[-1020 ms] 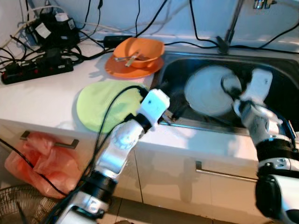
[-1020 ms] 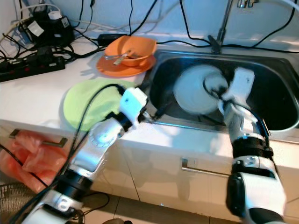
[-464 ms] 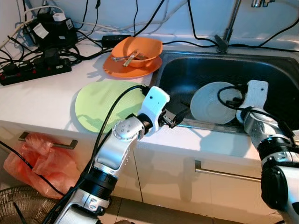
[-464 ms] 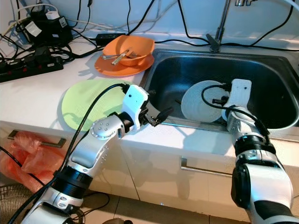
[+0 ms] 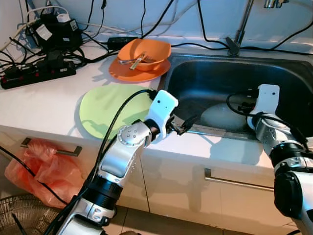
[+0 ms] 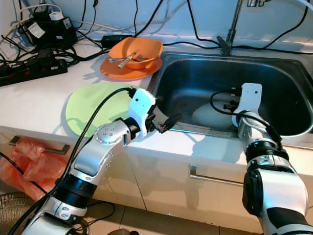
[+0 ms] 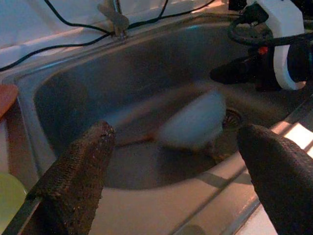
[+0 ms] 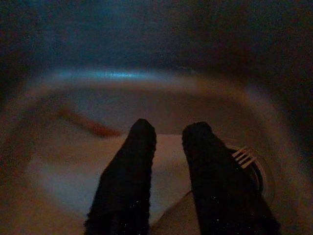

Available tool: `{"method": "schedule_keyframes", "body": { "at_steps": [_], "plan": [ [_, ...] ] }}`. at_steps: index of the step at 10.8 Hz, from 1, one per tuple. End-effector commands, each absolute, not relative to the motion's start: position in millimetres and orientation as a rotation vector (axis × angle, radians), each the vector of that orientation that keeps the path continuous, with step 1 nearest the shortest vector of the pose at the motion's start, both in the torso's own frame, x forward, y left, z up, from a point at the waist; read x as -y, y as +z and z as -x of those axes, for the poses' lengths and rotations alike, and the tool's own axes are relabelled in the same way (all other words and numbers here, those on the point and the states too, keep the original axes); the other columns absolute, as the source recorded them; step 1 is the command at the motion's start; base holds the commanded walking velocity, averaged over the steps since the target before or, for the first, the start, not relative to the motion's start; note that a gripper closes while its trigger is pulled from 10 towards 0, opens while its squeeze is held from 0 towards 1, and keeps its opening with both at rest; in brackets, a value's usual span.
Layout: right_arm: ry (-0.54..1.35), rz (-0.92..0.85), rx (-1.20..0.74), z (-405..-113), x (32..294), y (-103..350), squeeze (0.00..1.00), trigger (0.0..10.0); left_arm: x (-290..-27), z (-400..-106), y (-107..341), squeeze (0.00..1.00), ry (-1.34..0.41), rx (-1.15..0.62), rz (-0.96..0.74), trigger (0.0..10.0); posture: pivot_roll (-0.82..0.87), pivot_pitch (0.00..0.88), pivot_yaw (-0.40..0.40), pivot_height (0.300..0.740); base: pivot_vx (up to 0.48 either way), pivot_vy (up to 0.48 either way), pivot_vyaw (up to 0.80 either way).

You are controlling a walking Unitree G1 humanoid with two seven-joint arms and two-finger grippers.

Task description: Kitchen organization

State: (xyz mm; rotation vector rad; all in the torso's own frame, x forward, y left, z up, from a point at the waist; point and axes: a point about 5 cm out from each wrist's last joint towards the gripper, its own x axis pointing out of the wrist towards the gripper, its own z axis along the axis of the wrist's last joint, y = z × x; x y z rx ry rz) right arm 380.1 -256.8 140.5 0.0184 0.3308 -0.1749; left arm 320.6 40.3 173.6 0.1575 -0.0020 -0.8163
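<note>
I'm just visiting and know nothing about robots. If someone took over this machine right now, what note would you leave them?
Left gripper: open, holding nothing, at the front edge of the sink.
Right gripper: down in the sink, just over the white plate; grip unclear.
White plate: low in the sink near the drain, blurred.
On the counter: green plate, orange bowl with cutlery on an orange plate.
Done: nothing visibly put away.
Left: probably get the white plate out, then sort the counter dishes.
</note>
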Motion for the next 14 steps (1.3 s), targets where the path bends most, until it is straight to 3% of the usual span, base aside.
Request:
{"method": "schedule_keyframes", "body": {
  "at_steps": [1,5,7,10,14],
  "plan": [
    [-0.176,-0.023,-0.33,-380.9,258.0,142.3,1.0,10.0,-41.7,-320.2,179.1,1.0,-0.816,0.019,-0.161,10.0,0.05,0.053,0.057,0.74,0.0,0.0,0.0],
    [-0.161,-0.044,-0.308,-382.2,258.1,146.3,1.0,10.0,-47.3,-316.9,177.1,1.0,-0.787,-0.007,-0.149,10.0,0.05,0.056,0.053,0.74,0.0,0.0,0.0],
    [-0.091,-0.002,-0.248,-387.1,248.5,157.7,1.0,10.0,-63.9,-311.4,176.6,1.0,-0.749,-0.032,-0.292,10.0,0.05,0.061,0.055,0.74,0.0,0.0,0.0],
    [0.078,-0.006,-0.193,-389.8,220.1,168.8,1.0,10.0,-82.9,-306.4,185.5,1.0,-0.734,-0.037,-0.42,10.0,0.06,0.058,0.054,0.74,0.0,0.0,0.0],
    [0.427,-0.052,-0.162,-364.9,182.1,189.5,1.0,10.0,-99.7,-298.7,181.0,1.0,-0.708,-0.08,-0.483,10.0,0.05,0.053,0.059,0.74,0.0,0.0,0.0]
  ]
}}
